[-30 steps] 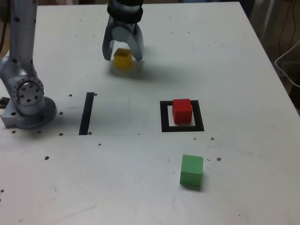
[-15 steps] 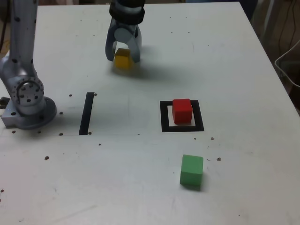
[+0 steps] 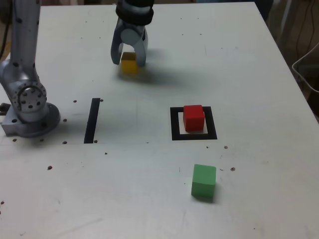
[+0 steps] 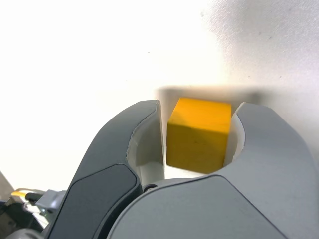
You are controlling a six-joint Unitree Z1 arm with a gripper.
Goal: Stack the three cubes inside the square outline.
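At the far side of the white table in the exterior view, my gripper (image 3: pixel 128 60) points down over the yellow cube (image 3: pixel 129 67), with its fingers around it, not yet pressed to both sides. In the wrist view the yellow cube (image 4: pixel 199 134) sits in the gap between the grey fingers of the gripper (image 4: pixel 199 107). The red cube (image 3: pixel 193 117) sits inside the black square outline (image 3: pixel 175 134), towards its back edge. The green cube (image 3: pixel 204 181) rests alone on the table, nearer the camera than the outline.
The arm's grey base (image 3: pixel 30 107) stands at the exterior view's left. A straight black strip (image 3: pixel 92 120) lies beside it. Small dark holes dot the table (image 3: pixel 149 199). White cables (image 3: pixel 306 69) hang past the table's right edge.
The fingers have drawn together around the yellow cube, from wide apart to nearer its sides, with a gap still left. The cubes have not moved.
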